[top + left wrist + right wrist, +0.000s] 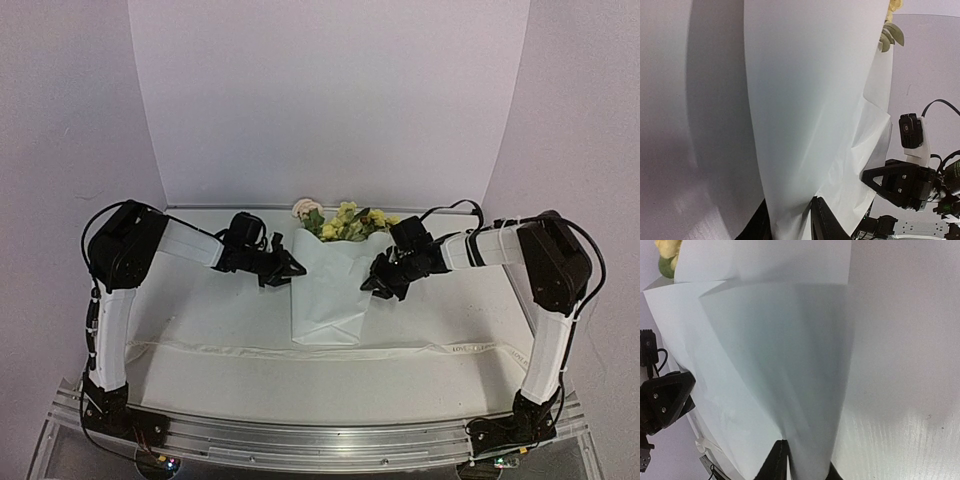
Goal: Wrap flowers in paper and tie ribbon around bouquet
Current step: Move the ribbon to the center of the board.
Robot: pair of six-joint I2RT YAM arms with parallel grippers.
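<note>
Nearest, the ribbon [230, 349] is lying untouched across the table [200, 385], just in front of the wrap. Beyond it, the wrapping step is underway. The left gripper [292, 270] is pinching the left fold of the paper [330, 290], jaws nearly closed on it, and the right gripper [372, 283] is gripping the right fold likewise. Farthest, the flowers [345, 222] are poking out of the top. Next, I judge, the 2 folds need overlapping snugly before anyone fetches the ribbon.
</note>
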